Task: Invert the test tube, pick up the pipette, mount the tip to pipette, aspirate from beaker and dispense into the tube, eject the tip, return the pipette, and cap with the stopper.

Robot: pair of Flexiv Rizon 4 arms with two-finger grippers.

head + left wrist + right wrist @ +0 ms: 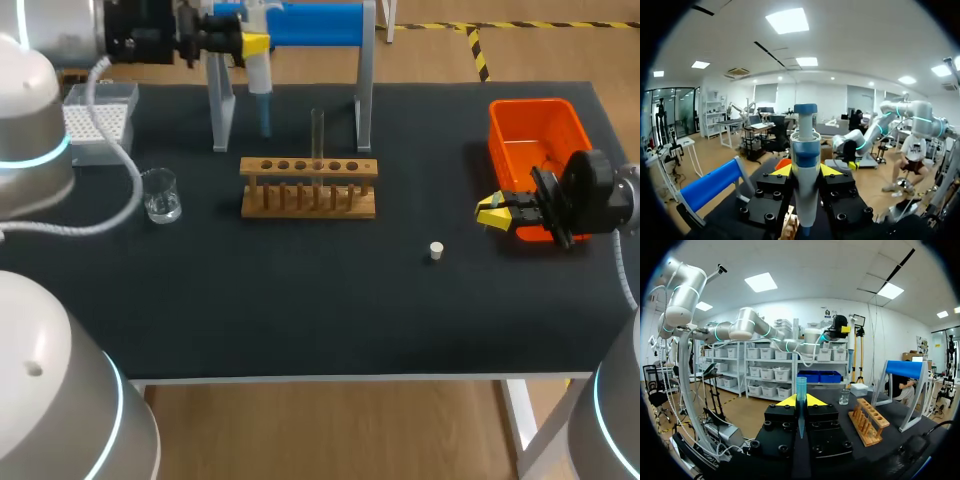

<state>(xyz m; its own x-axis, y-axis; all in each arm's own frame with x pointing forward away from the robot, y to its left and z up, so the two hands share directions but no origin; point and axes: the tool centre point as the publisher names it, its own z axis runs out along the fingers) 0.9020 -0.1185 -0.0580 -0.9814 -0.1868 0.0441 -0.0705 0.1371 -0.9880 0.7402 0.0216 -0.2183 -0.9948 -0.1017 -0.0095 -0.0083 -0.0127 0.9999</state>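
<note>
The pipette [260, 85] hangs at the blue-barred stand [300, 25] at the back of the table. My left claw [806, 171] is closed on its body, which holds it vertical. My right claw [801, 401] pinches a blue tip [801, 387] upright beside the orange bin [535, 125], placed, I judge, for mounting or discarding. The tube [317, 130] stands mouth-up in the wooden rack [308, 190], ready for liquid. The beaker [160, 195] and stopper [436, 250] flank it.

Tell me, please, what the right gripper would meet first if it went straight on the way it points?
Probably nothing on the table: the right gripper points level across it, and the rack and the beaker both lie to one side of that line, though depth is unclear.
</note>
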